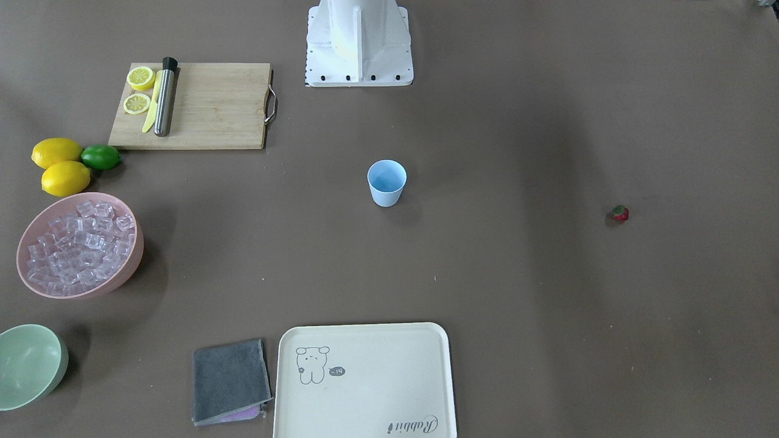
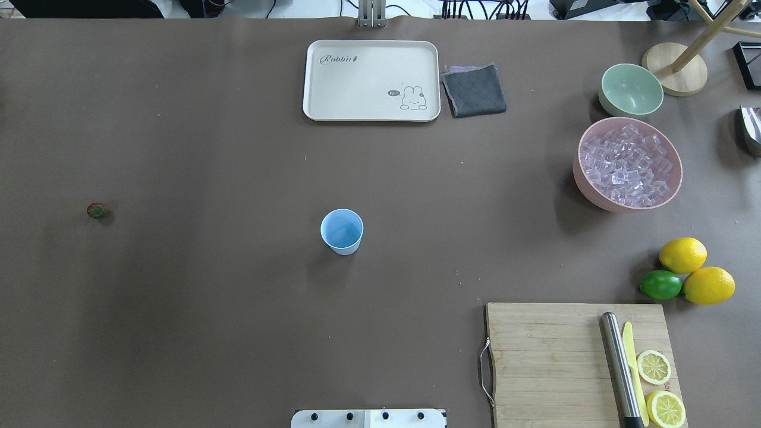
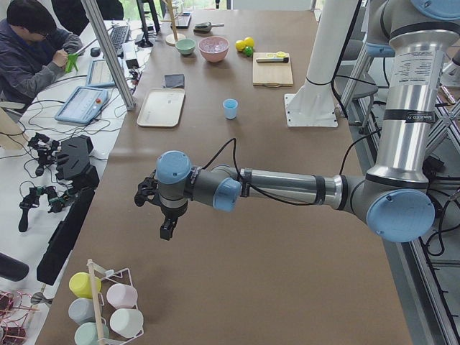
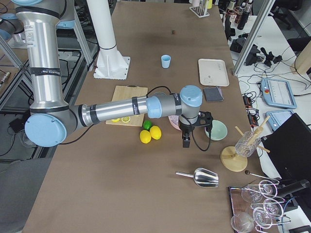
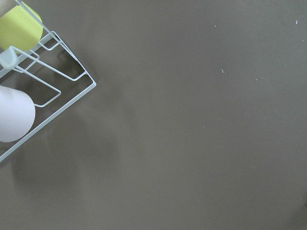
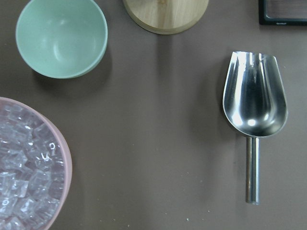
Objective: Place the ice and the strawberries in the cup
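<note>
Right wrist-mounted view: a steel scoop (image 6: 254, 103) is laid near the right gripper (image 4: 186, 141), beside a pink bowl (image 6: 65, 160) of glassy ice cubes (image 6: 24, 177), presumably for scooping. The gripper is empty, but whether it is open or closed cannot be told.

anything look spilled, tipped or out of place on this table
Nothing is spilled or tipped. The one oddity is the strawberry, lying alone far out on the robot's left side, apart from the lemons and lime. The cup stands upright and the ice sits inside the pink bowl.
</note>
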You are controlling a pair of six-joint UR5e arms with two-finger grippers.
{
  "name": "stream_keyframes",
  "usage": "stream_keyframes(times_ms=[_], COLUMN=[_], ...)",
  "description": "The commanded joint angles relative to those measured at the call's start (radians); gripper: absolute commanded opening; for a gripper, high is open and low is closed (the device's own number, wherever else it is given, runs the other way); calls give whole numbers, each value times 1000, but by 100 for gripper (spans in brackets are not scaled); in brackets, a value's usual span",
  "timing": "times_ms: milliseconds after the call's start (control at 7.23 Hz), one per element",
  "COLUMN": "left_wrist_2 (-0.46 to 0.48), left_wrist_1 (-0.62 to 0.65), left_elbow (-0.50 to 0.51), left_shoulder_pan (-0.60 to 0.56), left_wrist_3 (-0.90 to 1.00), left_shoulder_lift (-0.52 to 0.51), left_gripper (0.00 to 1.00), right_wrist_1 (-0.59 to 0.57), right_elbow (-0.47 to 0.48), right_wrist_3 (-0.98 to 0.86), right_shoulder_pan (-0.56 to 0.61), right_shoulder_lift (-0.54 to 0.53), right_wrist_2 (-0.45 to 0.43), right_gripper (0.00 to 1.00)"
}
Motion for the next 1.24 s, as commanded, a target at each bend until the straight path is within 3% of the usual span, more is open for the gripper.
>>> stream_keyframes(times_ms=[0,276,1106], left_wrist_2=[1,0,1], left_wrist_1=[0,0,0], left_elbow=[3,5,6], left_shoulder_pan=[11,11,11], left_wrist_3=[1,1,1], left_shoulder_lift=[-1,-1,-1], left_gripper=[98,97,97], right_wrist_1=[0,0,0], right_elbow=[0,2,-1], right_wrist_3=[48,170,337], right_shoulder_pan=[-107,-231,-403], right_shoulder_lift=[56,113,172], right_wrist_2=[-37,-130,-236], right_gripper=[100,100,99])
